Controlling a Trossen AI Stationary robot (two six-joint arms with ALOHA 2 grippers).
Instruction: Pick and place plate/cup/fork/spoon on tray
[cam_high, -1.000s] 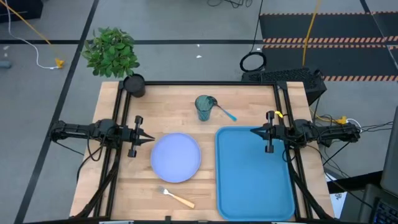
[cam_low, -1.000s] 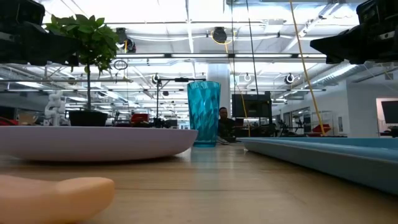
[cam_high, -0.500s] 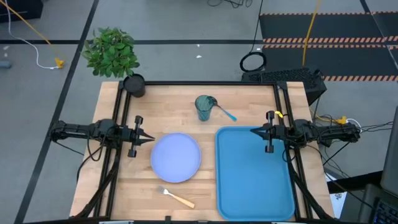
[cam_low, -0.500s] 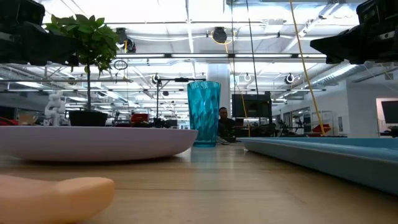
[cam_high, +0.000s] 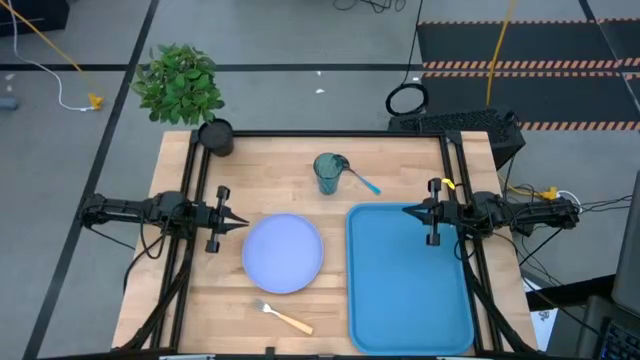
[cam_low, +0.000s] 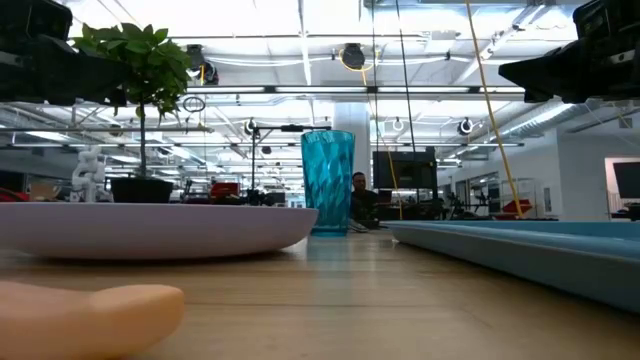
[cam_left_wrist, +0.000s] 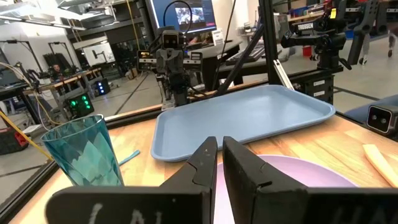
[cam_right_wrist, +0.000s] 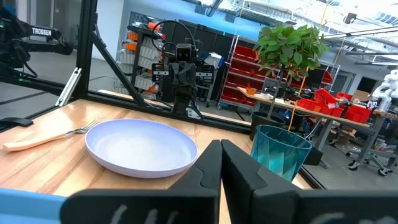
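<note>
The lavender-blue plate (cam_high: 283, 253) lies flat on the table, left of the blue tray (cam_high: 408, 277). The teal cup (cam_high: 327, 173) stands upright at the far middle; the blue-handled spoon (cam_high: 363, 181) lies beside it, its bowl end next to the cup. The orange-handled fork (cam_high: 283, 317) lies near the front edge. My left gripper (cam_high: 241, 222) hovers shut and empty at the plate's left rim. My right gripper (cam_high: 408, 210) hovers shut and empty over the tray's far part.
A black pot with a green plant (cam_high: 213, 136) stands at the table's far left corner. Black frame rails (cam_high: 190, 190) run along the left and right sides. Bare wood lies between the plate and the cup.
</note>
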